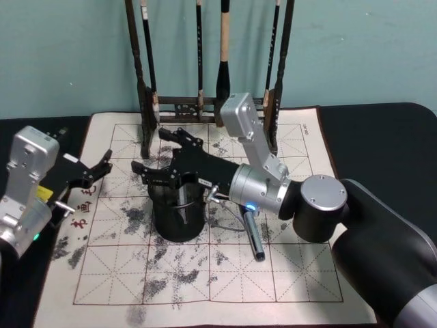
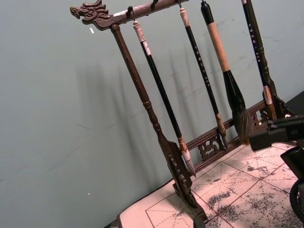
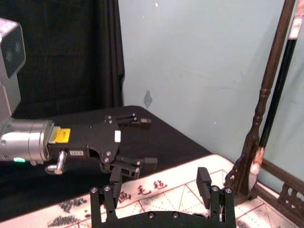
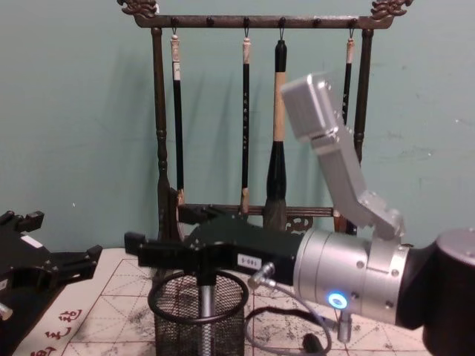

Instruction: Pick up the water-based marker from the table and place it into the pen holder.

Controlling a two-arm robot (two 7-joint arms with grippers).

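The black wire-mesh pen holder (image 1: 179, 217) stands on the calligraphy mat of the table (image 1: 205, 287). A grey stick that looks like the water-based marker (image 4: 205, 304) stands upright inside the pen holder (image 4: 199, 315); it also shows as the marker (image 1: 183, 198) from above. My right gripper (image 1: 150, 150) hovers just over the holder's rim. It is open, and in its wrist view the right gripper (image 3: 154, 187) has nothing between its fingers. My left gripper (image 1: 95, 171) is open at the mat's left edge, apart from the holder.
The tall carved brush rack (image 1: 205, 109) with several hanging brushes stands behind the holder. A bluish-grey pen-like object (image 1: 254, 236) lies on the mat under my right forearm, beside a loop of cable (image 1: 232, 222). The mat's front half has grey ink smudges.
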